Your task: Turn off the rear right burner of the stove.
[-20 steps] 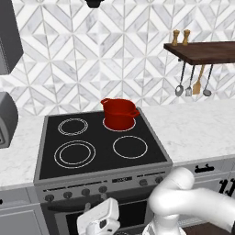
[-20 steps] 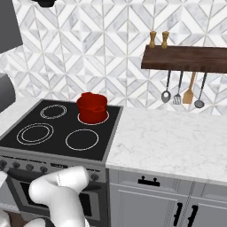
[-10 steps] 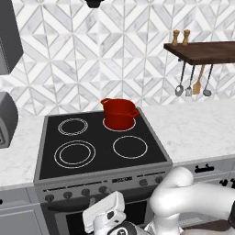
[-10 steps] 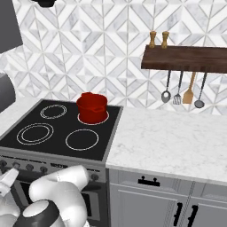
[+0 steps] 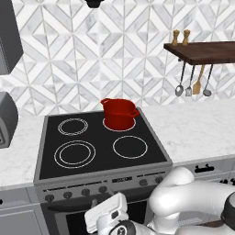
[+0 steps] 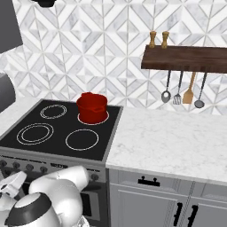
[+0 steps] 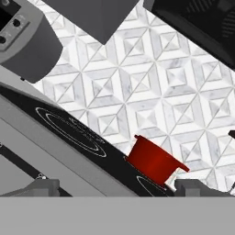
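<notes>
The stove [image 5: 42, 184] is a grey steel range with a black glass top and a row of small dark knobs [image 5: 86, 192] along its front. A red pot [image 5: 119, 114] stands on the rear right burner [image 5: 120, 130], whose thin white ring peeks out around the pot's base. My gripper [image 7: 121, 188] is open, its two fingertips wide apart with nothing between them. It hangs low in front of the oven door, below the knob row, and looks up across the glass top towards the red pot [image 7: 153, 160]. The hand [image 5: 106, 218] shows at the bottom of the left base view.
A grey toaster oven [image 5: 7, 119] sits on the counter left of the stove. White marble counter [image 6: 173, 142] runs to the right, above grey cabinets. A wooden shelf [image 6: 186, 58] with hanging utensils and two shakers is on the tiled wall.
The hand has shifted a little to the right in front of the oven door and turned upward. The arm's elbow has stayed at about the same height. The jaws stay wide apart.
</notes>
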